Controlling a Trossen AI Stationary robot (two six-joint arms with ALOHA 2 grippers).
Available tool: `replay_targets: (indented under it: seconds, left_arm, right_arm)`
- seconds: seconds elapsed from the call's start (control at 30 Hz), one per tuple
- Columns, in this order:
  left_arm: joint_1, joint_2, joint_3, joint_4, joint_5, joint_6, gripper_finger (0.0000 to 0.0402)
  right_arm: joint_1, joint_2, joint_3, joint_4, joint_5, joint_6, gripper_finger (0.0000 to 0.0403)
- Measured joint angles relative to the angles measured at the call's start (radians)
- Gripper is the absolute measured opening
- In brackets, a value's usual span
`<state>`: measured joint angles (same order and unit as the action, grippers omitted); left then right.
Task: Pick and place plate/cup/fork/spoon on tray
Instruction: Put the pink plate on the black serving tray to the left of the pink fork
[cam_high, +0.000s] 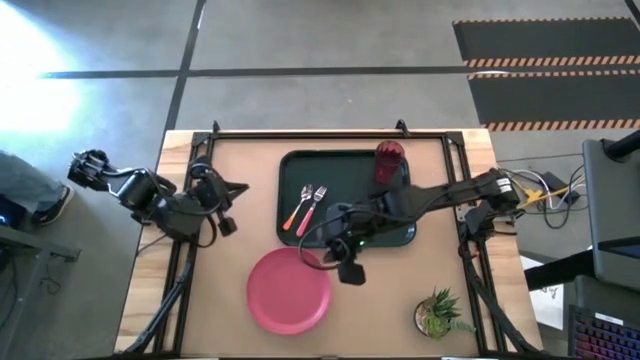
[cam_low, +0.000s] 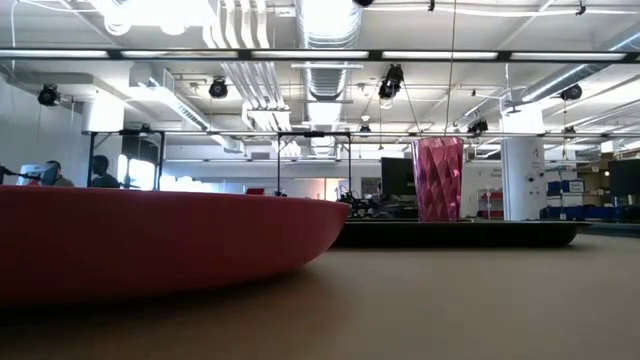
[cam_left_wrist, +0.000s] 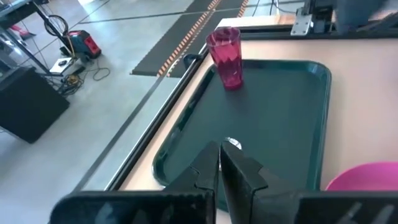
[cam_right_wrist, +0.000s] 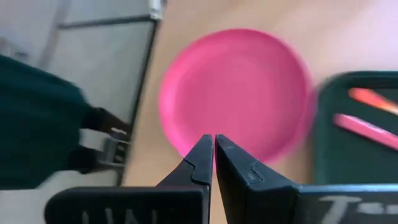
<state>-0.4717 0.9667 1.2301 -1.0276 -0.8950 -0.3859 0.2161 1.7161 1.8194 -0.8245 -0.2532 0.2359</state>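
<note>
The pink-red plate (cam_high: 288, 291) lies flat on the table, near the tray (cam_high: 400, 232); it also shows in the low view (cam_low: 150, 240) and the right wrist view (cam_right_wrist: 236, 93). The dark-red cup (cam_high: 390, 162) stands upright in the tray's far right corner. The orange-handled spoon (cam_high: 295, 212) and the pink-handled fork (cam_high: 310, 212) lie side by side on the tray's left part. My right gripper (cam_right_wrist: 214, 147) is shut and empty, above the table by the plate's right rim, pointing at the plate. My left gripper (cam_left_wrist: 219, 155) is shut and empty, left of the tray.
A small potted green plant (cam_high: 440, 315) stands at the table's near right. A black frame runs along the table's far edge and sides (cam_high: 330, 133). Bare tabletop lies left of the plate and between the plate and the plant.
</note>
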Motion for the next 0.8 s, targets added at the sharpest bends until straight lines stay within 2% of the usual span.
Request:
replay_targets:
  seconds: [0.13, 0.33, 0.53, 0.8]
  left_arm:
    - [0.0, 0.0, 0.0, -0.034, 0.003, 0.0, 0.0]
    - [0.0, -0.001, 0.0, -0.039, 0.006, 0.0, 0.0]
    - [-0.001, -0.001, 0.0, -0.038, 0.005, 0.0, 0.0]
    - [0.0, 0.007, 0.0, -0.03, -0.026, -0.027, 0.0]
  right_arm:
    - [0.0, 0.0, -0.127, 0.166, -0.082, 0.065, 0.0009]
    - [0.0, -0.001, -0.264, 0.286, -0.099, 0.199, 0.0009]
    - [0.0, -0.001, -0.368, 0.659, -0.273, 0.313, 0.0009]
    - [-0.008, -0.001, -0.372, 0.661, -0.343, 0.26, 0.0009]
